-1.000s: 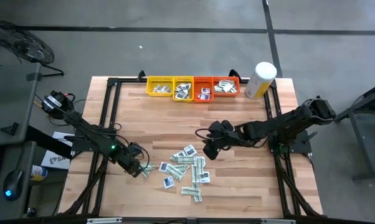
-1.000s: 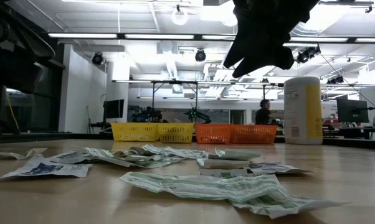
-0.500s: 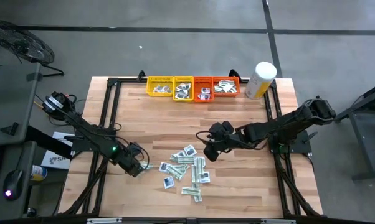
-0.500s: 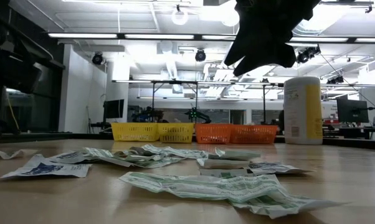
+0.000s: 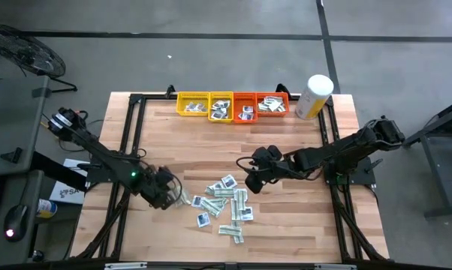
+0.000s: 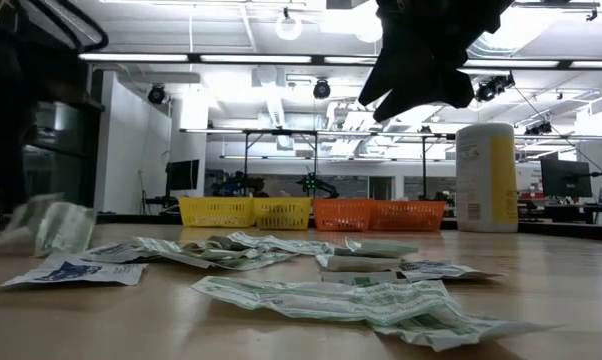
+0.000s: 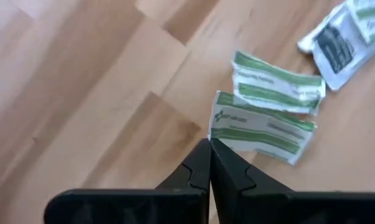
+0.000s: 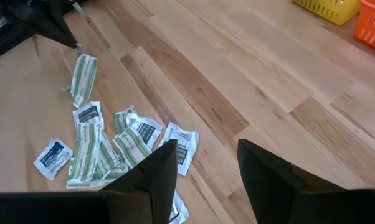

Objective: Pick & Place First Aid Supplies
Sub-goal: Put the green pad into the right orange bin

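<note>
The first aid supplies (image 5: 226, 202), white-and-green strips and small white squares with dark centres, lie scattered flat on the wooden table's near middle. My left gripper (image 7: 210, 144) is to the left of the pile, shut on one white-and-green strip (image 7: 262, 127), which also shows in the low view (image 6: 66, 225). A second strip (image 7: 275, 81) shows just beyond it; whether it is held too, I cannot tell. My right gripper (image 8: 206, 174) hangs open above the pile's far right side (image 5: 252, 180), with nothing between its fingers. My left gripper pinches the strip by a corner of one short end (image 7: 216, 132) between its two fingertips. The fingers slant down from the table's left side. The strip sticks out beyond the fingertips, clear of the table (image 8: 83, 78).
Two yellow trays (image 5: 203, 105) and two orange-red trays (image 5: 260, 105) holding packets stand in a row at the far edge. A tall white-and-yellow canister (image 5: 314, 96) stands to their right. Bare wood lies between the pile and the trays.
My left gripper has shut on the strip at the pile's left side and gone up a little with it. The strip, which lay flat on the table, now hangs clear of the wood.
</note>
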You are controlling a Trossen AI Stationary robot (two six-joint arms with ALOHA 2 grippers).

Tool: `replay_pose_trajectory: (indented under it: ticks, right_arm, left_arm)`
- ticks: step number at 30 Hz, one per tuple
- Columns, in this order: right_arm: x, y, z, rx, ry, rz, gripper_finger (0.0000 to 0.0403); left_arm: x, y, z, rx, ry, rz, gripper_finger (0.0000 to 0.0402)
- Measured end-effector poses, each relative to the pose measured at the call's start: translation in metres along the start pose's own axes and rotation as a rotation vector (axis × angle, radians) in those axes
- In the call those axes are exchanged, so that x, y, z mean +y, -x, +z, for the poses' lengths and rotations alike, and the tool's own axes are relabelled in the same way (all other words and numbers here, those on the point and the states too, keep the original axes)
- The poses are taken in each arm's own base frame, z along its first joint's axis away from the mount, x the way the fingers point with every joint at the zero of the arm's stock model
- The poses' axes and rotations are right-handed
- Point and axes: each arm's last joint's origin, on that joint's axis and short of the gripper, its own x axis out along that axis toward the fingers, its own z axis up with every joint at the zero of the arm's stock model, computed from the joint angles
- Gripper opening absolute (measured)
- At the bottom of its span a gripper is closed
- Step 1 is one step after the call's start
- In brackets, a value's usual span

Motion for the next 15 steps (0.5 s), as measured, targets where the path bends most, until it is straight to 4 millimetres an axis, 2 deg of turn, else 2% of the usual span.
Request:
replay_pose_trajectory:
  ticks: [8, 15]
  right_arm:
    - [0.002, 0.0, 0.002, -0.026, -0.04, 0.021, 0.0161]
    - [0.021, -0.011, 0.013, -0.173, -0.019, 0.17, 0.0161]
  left_arm:
    - [-0.002, 0.016, 0.008, -0.08, -0.026, -0.03, 0.0]
    - [-0.012, 0.03, 0.02, -0.216, -0.086, -0.05, 0.0]
